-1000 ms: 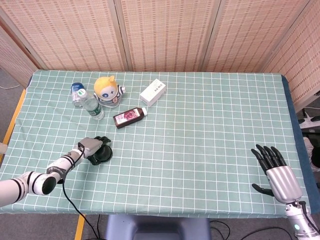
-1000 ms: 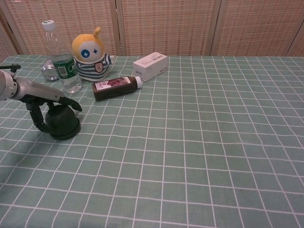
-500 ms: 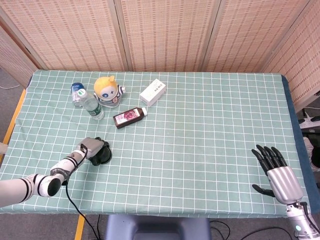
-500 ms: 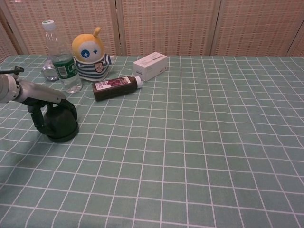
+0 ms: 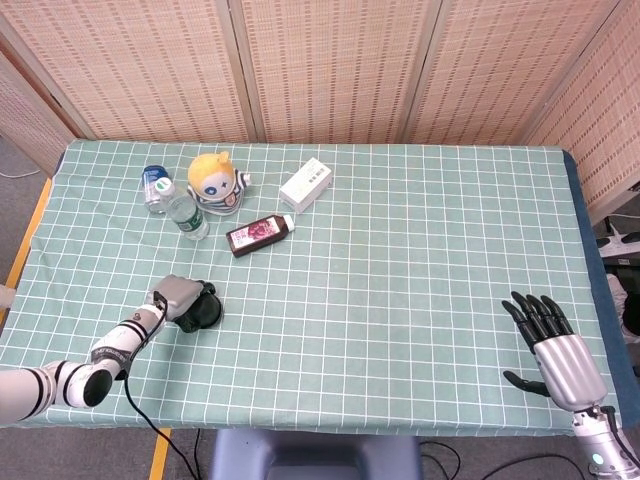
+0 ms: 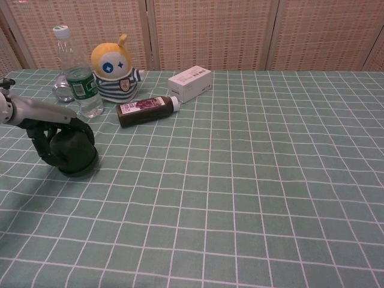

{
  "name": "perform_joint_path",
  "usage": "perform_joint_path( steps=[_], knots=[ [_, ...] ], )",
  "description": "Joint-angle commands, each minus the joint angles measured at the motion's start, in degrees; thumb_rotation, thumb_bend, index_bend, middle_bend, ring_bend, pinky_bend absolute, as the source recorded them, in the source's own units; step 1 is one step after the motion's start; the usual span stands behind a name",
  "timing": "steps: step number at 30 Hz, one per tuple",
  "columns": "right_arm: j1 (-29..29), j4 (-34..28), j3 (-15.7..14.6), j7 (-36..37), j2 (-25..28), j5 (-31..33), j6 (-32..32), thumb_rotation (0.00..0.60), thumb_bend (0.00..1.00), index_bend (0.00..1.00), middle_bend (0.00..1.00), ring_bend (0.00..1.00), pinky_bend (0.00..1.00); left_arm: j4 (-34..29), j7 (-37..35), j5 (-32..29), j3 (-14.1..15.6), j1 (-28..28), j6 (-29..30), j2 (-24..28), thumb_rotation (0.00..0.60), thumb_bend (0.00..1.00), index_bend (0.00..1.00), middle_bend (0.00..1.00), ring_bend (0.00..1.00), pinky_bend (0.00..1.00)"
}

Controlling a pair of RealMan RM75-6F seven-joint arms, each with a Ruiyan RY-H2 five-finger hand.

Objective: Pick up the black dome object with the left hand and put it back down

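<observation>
The black dome (image 5: 206, 311) (image 6: 77, 154) stands on the green checked tablecloth near the front left. My left hand (image 5: 178, 297) (image 6: 43, 125) lies over its left side, its dark fingers (image 6: 41, 141) curled around the dome and gripping it. The dome's base still rests on the cloth. My right hand (image 5: 553, 345) hovers at the table's front right corner, fingers spread and holding nothing; the chest view does not show it.
Behind the dome stand a water bottle (image 5: 182, 210) (image 6: 77, 77) and a yellow-headed toy (image 5: 216, 179) (image 6: 114, 69). A dark bottle (image 5: 258, 234) (image 6: 146, 110) lies on its side beside a white box (image 5: 306, 184) (image 6: 190, 83). A wicker screen backs the table.
The left hand's fingers have closed from a loose spread over the dome to a tight wrap around it, and the arm has drawn back slightly. The right hand stays where it was.
</observation>
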Motion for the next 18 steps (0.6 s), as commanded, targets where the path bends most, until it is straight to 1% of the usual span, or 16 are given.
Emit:
perform_joint_path(
  steps=[1,3,6,7,9,10,12,13,16,18],
  knots=[
    [-0.02,0.00,-0.01,-0.02,-0.01,-0.06,0.03,0.571,0.00,0.00,0.00,0.00,0.00,-1.23,-6.71,4.96,-3.45,3.96,0.35,2.36,0.600,0.36,0.69,0.71,0.53,0.48],
    [-0.02,0.02,-0.07,-0.05,-0.02,-0.11,-0.07,0.571,0.00,0.00,0.00,0.00,0.00,-0.98,-9.94,8.61,-5.07,6.03,1.01,3.04,0.600,0.36,0.70,0.72,0.53,0.48],
    [-0.04,-0.05,-0.13,0.03,0.06,-0.18,-0.09,0.571,0.00,0.00,0.00,0.00,0.00,-1.42,-19.38,15.60,-9.01,11.05,5.25,3.70,0.600,0.36,0.70,0.72,0.54,0.48],
    [-0.08,-0.07,-0.11,0.06,0.07,-0.21,0.02,0.572,0.00,0.00,0.00,0.00,0.00,-1.45,-24.96,19.08,-10.69,13.40,7.40,3.89,0.600,0.36,0.70,0.72,0.54,0.48],
    [-0.14,-0.04,-0.11,0.04,0.06,-0.27,0.14,0.572,0.00,0.00,0.00,0.00,0.00,-1.04,-34.90,24.18,-13.03,16.74,10.64,3.99,0.600,0.36,0.70,0.72,0.54,0.48],
    [-0.15,-0.02,-0.12,0.00,0.03,-0.29,0.13,0.572,0.00,0.00,0.00,0.00,0.00,-0.76,-42.81,27.22,-14.45,18.68,12.36,4.03,0.600,0.36,0.70,0.72,0.54,0.47],
    [-0.12,-0.02,-0.16,-0.05,-0.04,-0.27,-0.04,0.572,0.00,0.00,0.00,0.00,0.00,-0.69,-56.86,31.25,-16.56,21.13,14.38,4.27,0.600,0.37,0.70,0.72,0.54,0.45],
    [-0.11,-0.06,-0.20,-0.10,-0.07,-0.28,-0.13,0.572,0.00,0.00,0.00,0.00,0.00,-0.73,-67.24,33.60,-17.86,22.59,15.69,4.45,0.600,0.37,0.70,0.72,0.54,0.44],
    [-0.15,-0.14,-0.27,-0.35,-0.13,-0.43,-0.11,0.572,0.00,0.00,0.00,0.00,0.00,0.15,-91.55,39.51,-19.86,24.92,18.57,5.24,0.600,0.37,0.70,0.70,0.53,0.42],
    [-0.19,-0.20,-0.30,-0.37,-0.13,-0.51,-0.03,0.571,0.00,0.00,0.00,0.00,0.00,1.61,-101.35,42.86,-19.98,25.46,20.37,5.42,0.600,0.37,0.70,0.70,0.52,0.42]
  ],
)
